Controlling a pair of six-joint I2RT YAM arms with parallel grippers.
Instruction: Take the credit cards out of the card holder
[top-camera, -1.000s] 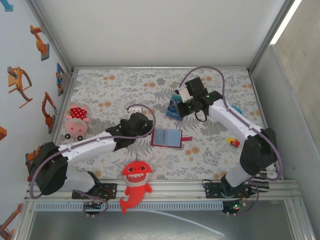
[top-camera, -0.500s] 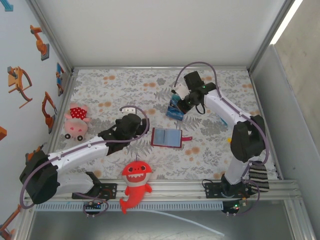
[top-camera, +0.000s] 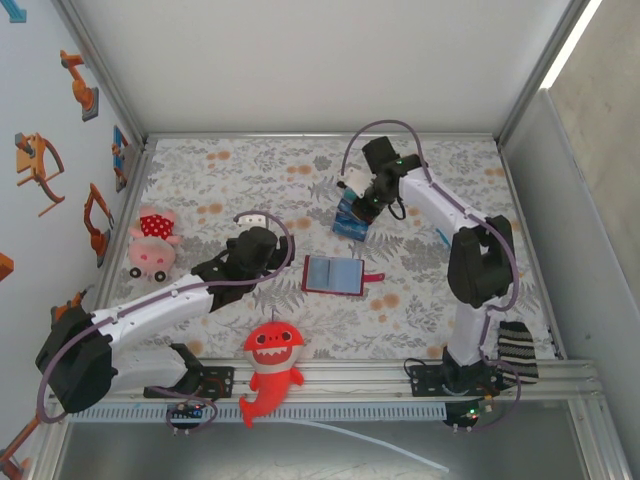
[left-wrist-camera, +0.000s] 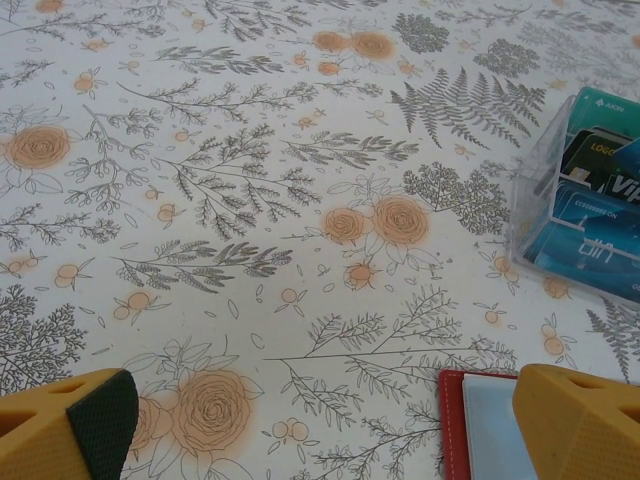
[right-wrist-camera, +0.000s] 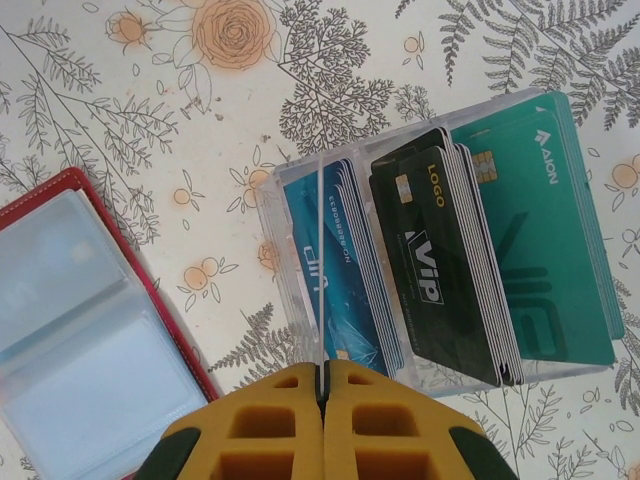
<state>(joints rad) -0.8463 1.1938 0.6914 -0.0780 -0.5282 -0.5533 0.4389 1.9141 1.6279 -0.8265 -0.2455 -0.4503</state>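
Note:
The card holder (top-camera: 333, 274), a dark red wallet, lies open and flat mid-table, its bluish-grey panels up; its edge also shows (right-wrist-camera: 70, 330) (left-wrist-camera: 480, 425). My right gripper (right-wrist-camera: 322, 372) (top-camera: 357, 208) is shut on a thin credit card (right-wrist-camera: 320, 260), seen edge-on as a pale line. It hangs over a clear rack (right-wrist-camera: 290, 290) (top-camera: 350, 224) (left-wrist-camera: 540, 200) of blue, black and teal cards behind the wallet. My left gripper (left-wrist-camera: 325, 420) (top-camera: 272, 248) stands open just left of the wallet, with bare cloth between its fingers (left-wrist-camera: 70, 425).
A pink plush (top-camera: 152, 243) sits at the left. A red shark plush (top-camera: 270, 365) lies at the near edge and a striped cloth (top-camera: 517, 350) by the right arm's base. Walls close the table on the left, back and right.
The right arm has folded in, lowering its shut gripper a little over the rack. The left gripper has drawn back a little to the left, away from the wallet.

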